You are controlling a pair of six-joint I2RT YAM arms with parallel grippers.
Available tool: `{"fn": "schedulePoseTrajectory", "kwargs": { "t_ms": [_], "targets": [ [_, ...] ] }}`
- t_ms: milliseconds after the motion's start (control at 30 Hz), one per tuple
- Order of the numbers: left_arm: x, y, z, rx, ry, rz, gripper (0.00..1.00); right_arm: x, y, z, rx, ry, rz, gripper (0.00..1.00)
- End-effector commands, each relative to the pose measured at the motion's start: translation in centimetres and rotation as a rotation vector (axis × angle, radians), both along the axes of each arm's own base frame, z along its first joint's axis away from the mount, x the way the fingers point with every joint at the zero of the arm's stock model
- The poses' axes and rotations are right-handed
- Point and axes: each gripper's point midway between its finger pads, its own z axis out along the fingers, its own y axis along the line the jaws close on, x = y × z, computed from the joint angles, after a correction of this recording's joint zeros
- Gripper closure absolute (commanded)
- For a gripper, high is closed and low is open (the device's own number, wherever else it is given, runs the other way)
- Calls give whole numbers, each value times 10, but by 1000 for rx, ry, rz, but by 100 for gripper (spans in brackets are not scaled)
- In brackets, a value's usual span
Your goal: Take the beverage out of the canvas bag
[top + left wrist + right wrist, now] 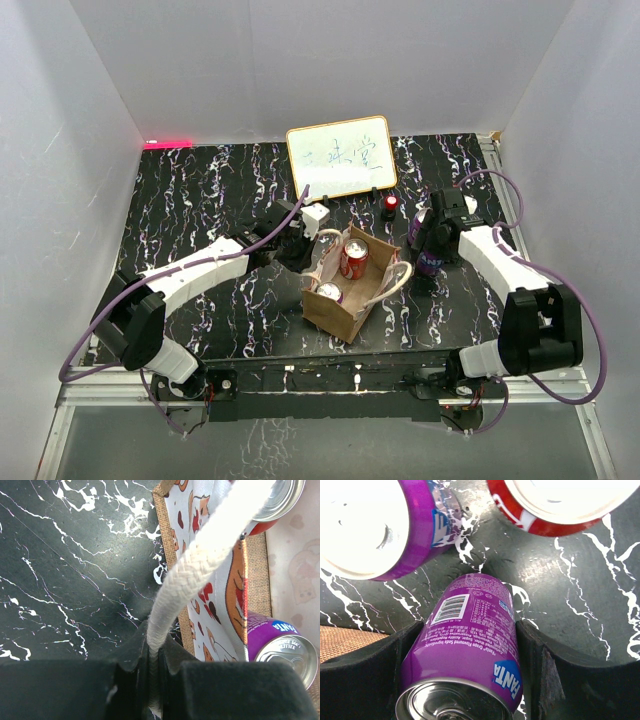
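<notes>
While the left fingers (pixel 60 690) are pinching the rope handle (pixel 200 565) of the canvas bag (pixel 335 315), the right fingers (pixel 360 680) are clasping a purple can (pixel 470 630).
That can is standing upright just right of the canvas bag, outside it; a red can (pixel 354 258) is sitting inside.

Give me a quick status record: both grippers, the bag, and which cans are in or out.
left gripper: shut on the bag's white rope handle
right gripper: shut on a purple Fanta can, outside the bag on its right
canvas bag: upright, open
inside the bag: red can, purple-sided can
out on the table: standing purple can, standing red can
</notes>
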Motion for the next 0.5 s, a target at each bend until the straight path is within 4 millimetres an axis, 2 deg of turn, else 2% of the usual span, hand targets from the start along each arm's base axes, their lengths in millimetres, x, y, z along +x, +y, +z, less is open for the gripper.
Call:
{"fn": "schedulePoseTrajectory", "kwargs": {
  "t_ms": [0, 233, 367, 467],
  "targets": [
    [-1, -6, 8, -9, -4, -22, 99, 40, 10, 29, 52, -142, 32, 88],
    [-1, -6, 9, -8, -6, -21, 98, 43, 11, 17, 60, -117, 32, 82],
    [0, -5, 10, -8, -14, -15, 99, 43, 10, 13, 62, -110, 28, 69],
    [-1, -5, 10, -10, -12, -19, 99, 42, 8, 11, 65, -112, 24, 55]
  ]
}}
